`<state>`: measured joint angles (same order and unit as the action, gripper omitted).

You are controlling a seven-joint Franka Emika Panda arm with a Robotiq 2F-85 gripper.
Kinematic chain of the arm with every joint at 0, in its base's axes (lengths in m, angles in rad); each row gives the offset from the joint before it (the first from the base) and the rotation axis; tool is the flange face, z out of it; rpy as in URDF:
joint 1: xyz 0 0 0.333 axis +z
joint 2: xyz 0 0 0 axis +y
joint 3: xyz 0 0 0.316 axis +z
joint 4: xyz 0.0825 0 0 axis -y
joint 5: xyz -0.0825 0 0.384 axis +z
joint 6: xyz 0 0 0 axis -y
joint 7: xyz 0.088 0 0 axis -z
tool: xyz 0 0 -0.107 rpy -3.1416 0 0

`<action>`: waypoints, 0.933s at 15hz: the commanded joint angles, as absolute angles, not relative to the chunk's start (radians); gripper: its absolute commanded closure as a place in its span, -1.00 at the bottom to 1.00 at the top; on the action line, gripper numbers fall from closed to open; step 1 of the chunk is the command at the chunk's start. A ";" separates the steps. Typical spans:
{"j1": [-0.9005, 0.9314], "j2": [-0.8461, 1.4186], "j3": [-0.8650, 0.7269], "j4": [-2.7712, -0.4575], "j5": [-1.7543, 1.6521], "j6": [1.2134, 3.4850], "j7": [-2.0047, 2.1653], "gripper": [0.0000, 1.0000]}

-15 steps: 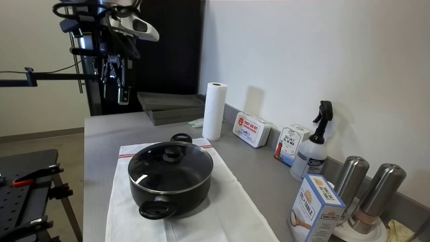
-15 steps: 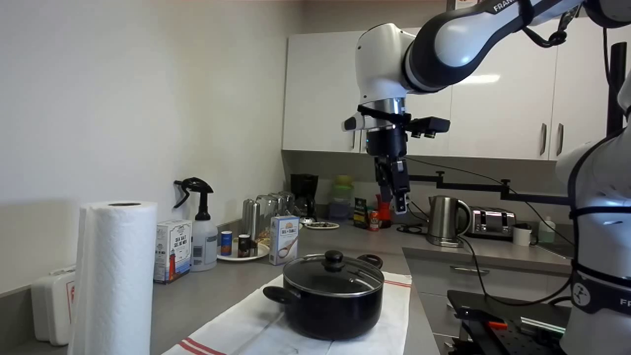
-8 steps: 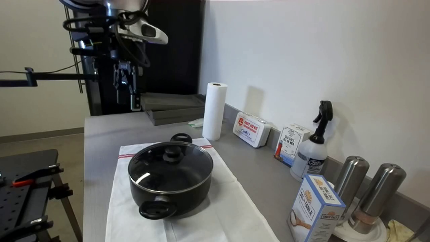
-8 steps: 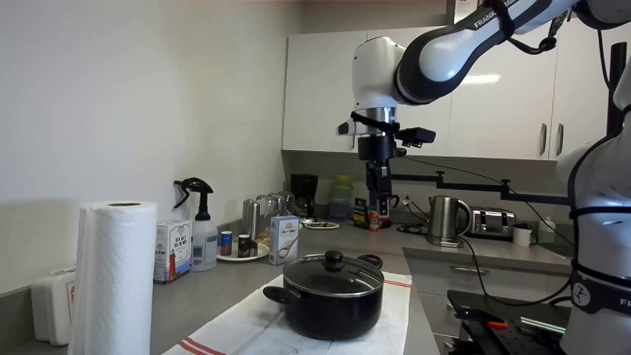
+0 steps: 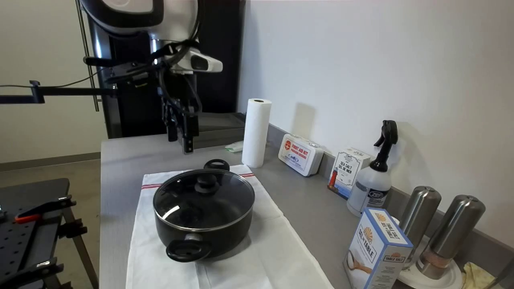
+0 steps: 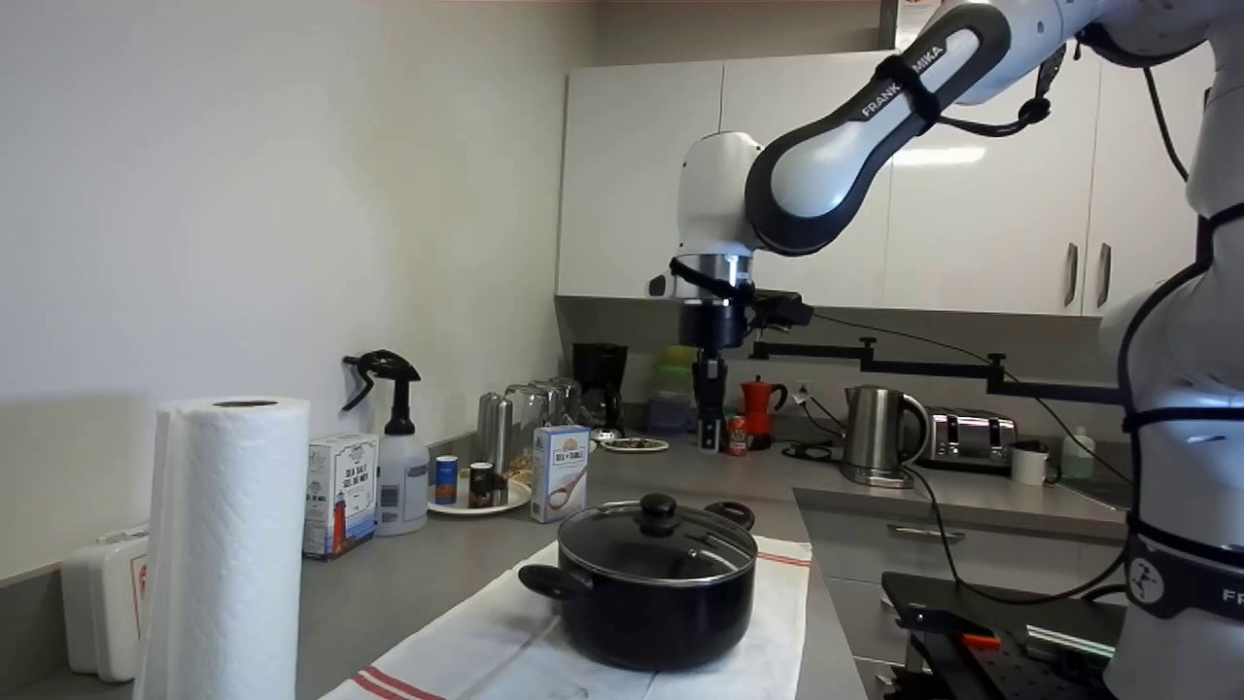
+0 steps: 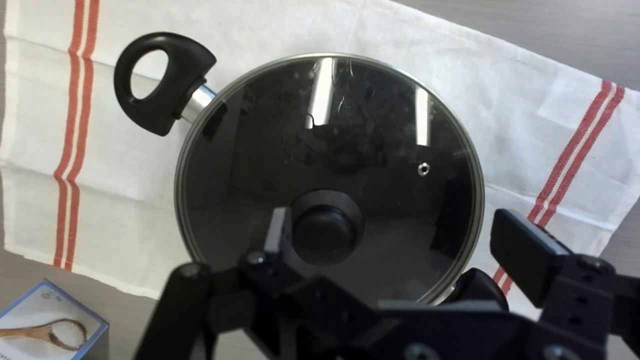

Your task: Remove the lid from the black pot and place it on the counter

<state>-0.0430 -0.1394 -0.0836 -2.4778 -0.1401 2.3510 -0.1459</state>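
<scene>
The lid (image 5: 188, 204) is round dark glass with a metal rim and a black knob (image 5: 207, 182). It sits flat on the black pot (image 5: 231, 233), which stands on a white cloth on the grey counter (image 5: 118, 208). The lid (image 6: 617, 544) and pot (image 6: 661, 622) show in both exterior views. My gripper (image 5: 180, 145) is open and empty, in the air beyond the pot and above knob height. In the wrist view, the gripper (image 7: 397, 235) has its fingers wide apart, with the left finger (image 7: 278, 232) overlapping beside the knob (image 7: 324, 235), apart in height.
A white cloth with red stripes (image 5: 277, 249) lies under the pot. A table salt box (image 5: 363, 245), steel canisters (image 5: 421, 210), a spray bottle (image 5: 369, 186), a first aid kit (image 5: 300, 154) and a paper towel roll (image 5: 257, 132) stand along the wall. Grey trays (image 5: 219, 136) lie behind.
My gripper has come down and moved toward the pot, to the right in an exterior view. It stays open. The lid and pot have not moved.
</scene>
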 commanded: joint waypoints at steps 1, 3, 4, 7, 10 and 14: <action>-0.050 -0.056 -0.099 -2.442 -0.061 2.435 -0.214 -1.00; -0.056 -0.021 -0.100 -2.432 -0.034 2.471 -0.233 -1.00; -0.059 -0.005 -0.100 -2.427 -0.021 2.483 -0.239 -1.00; -0.070 0.039 -0.097 -2.407 0.002 2.502 -0.254 -1.00; -0.081 0.080 -0.095 -2.383 -0.010 2.509 -0.241 -1.00; -0.095 0.125 -0.092 -2.354 -0.003 2.503 -0.246 -1.00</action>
